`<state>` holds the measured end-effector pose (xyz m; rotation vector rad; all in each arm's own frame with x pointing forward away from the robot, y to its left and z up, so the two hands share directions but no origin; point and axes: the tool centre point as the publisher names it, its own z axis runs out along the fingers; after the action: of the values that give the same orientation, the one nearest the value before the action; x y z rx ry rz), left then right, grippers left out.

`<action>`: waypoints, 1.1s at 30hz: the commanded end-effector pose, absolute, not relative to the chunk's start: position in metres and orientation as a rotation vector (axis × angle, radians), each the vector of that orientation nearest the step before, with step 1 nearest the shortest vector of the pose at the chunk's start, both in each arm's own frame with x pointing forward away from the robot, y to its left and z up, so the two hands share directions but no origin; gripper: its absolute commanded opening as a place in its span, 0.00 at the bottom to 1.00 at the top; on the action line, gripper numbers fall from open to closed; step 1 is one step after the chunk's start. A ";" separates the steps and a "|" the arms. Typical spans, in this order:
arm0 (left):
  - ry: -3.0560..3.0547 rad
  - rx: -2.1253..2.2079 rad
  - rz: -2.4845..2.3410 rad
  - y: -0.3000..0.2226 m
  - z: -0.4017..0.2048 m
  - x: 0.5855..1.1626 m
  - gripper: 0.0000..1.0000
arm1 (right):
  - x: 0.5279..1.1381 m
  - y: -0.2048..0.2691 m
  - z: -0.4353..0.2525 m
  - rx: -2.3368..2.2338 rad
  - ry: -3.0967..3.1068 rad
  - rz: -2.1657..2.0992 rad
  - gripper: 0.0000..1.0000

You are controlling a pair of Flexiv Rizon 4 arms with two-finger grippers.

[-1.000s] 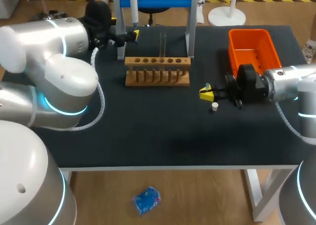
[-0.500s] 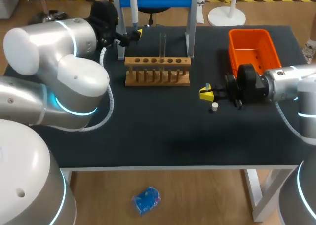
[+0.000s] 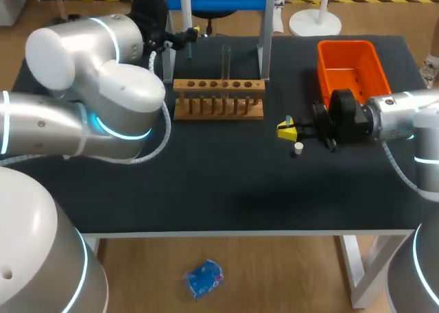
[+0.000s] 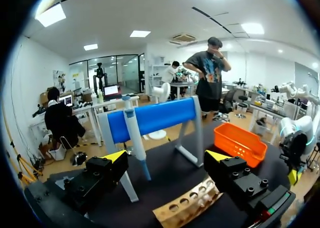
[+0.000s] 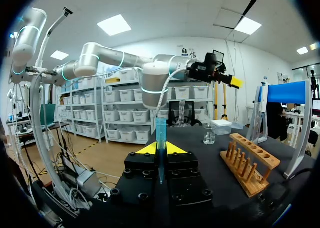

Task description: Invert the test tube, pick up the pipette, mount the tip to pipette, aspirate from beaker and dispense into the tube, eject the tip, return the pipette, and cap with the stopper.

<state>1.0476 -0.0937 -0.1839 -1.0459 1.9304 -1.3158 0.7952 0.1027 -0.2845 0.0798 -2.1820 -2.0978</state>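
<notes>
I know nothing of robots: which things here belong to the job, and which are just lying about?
Job: clear glass test tube in the wooden rack; white-and-blue pipette on its blue stand; blue plastic tip in the right gripper; small glass beaker; small white stopper.
Lying about: orange plastic bin, perhaps for the ejected tip.

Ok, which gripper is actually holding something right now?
The right gripper, shut on the blue pipette tip; the left gripper is open and empty, near the hanging pipette.
</notes>
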 end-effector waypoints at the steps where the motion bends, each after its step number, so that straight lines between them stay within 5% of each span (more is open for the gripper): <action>1: 1.886 -1.071 -1.299 -0.114 -0.193 1.076 1.00 | 0.795 0.102 -0.284 0.081 -2.184 -2.095 0.00; 33: 1.721 -1.212 -1.234 -0.112 -0.205 1.158 1.00 | 0.795 0.102 -0.284 0.081 -2.184 -2.095 0.00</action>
<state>1.1511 -0.1064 -0.2000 -1.2101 1.7368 -1.2377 0.7952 0.1027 -0.2845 0.0799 -2.1819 -2.0978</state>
